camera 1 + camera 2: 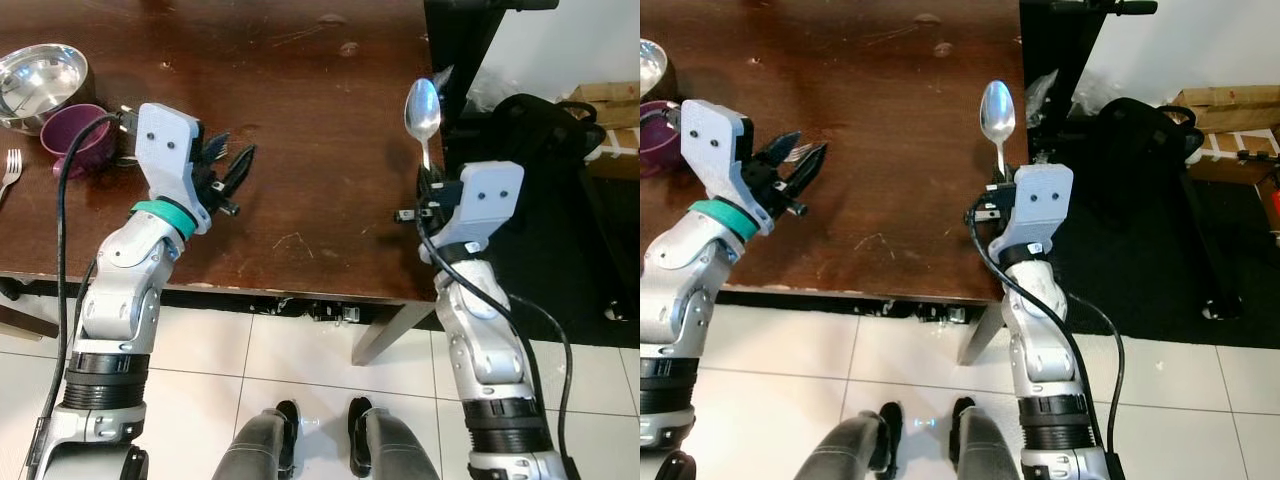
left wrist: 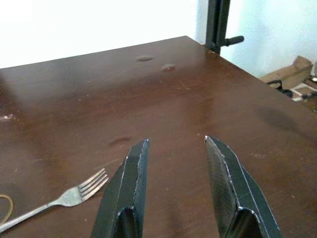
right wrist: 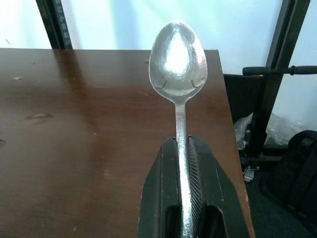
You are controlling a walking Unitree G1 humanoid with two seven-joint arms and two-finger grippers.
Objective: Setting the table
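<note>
At the far left of the dark wooden table [image 1: 300, 120] a steel bowl [image 1: 40, 82] sits by the edge, with a purple cup [image 1: 78, 138] just in front of it and touching or nearly touching it. The tines of a fork [image 1: 10, 168] show at the picture's left edge, near the cup.

Next comes the left gripper [image 1: 228, 172], held above the table's near part. Its two black fingers [image 2: 126, 191] stand apart with a clear gap between them and nothing in that gap. In the left wrist view a fork [image 2: 59, 198] lies flat on the wood beside the fingers, tines pointing toward the table's middle; whether it is the same fork seen from the head I cannot tell. A thin tan loop [image 2: 5, 208] lies at the edge of that view, near the fork's handle.

The middle of the table carries faint scratches and two small dents toward the far side.

Toward the right, the right gripper [image 3: 185, 198] hangs over the table's right edge near its front corner. Its fingers are closed tight on the handle of a spoon [image 1: 422, 112], whose bowl sticks out past the fingertips, pointing toward the table's far side and lifted off the wood.

Beyond the table's right edge stand a black metal frame [image 1: 470, 60], a black bag [image 1: 540, 130] on the dark floor, and cardboard boxes [image 1: 610, 110] by the wall.
</note>
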